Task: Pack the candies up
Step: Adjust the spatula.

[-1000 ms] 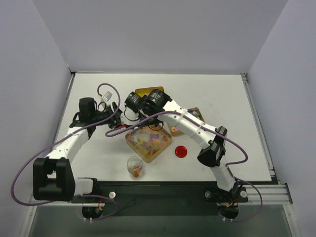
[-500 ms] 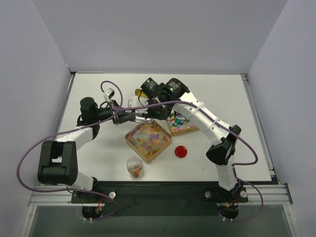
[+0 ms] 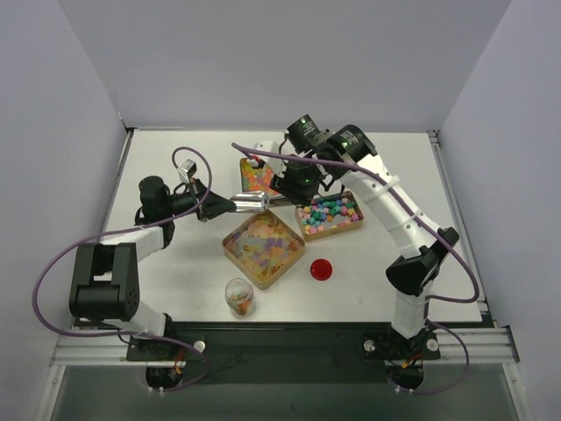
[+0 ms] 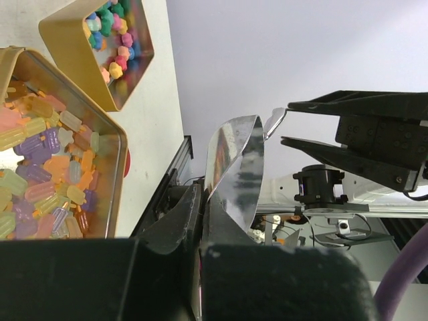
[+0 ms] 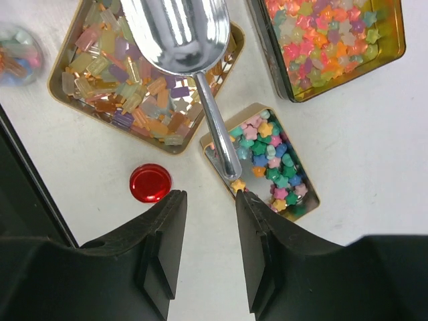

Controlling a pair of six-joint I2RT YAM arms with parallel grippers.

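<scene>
The candies fill three gold tins: pastel pieces in the square tin (image 3: 263, 247) (image 5: 134, 87), stars in the small tin (image 3: 329, 216) (image 5: 271, 167), and more stars in the far tin (image 3: 256, 175) (image 5: 334, 47). A small jar (image 3: 237, 296) holds a few. My left gripper (image 3: 221, 207) (image 4: 202, 190) is shut on the rim of a metal scoop's bowl (image 3: 250, 203) (image 4: 234, 167) (image 5: 180, 33), held above the square tin. The scoop's handle (image 5: 217, 127) points at my right gripper (image 3: 296, 186) (image 5: 210, 197), which is open, just off the handle's tip, with nothing between its fingers.
A flat red lid (image 3: 322, 268) (image 5: 150, 182) lies on the white table right of the square tin. The jar stands near the front edge. Purple cables loop from both arms over the table's left and middle.
My left gripper shut on the scoop's bowl. My right gripper, which held the handle, has opened and drawn back to the right. The scoop now hangs from the left gripper alone.
</scene>
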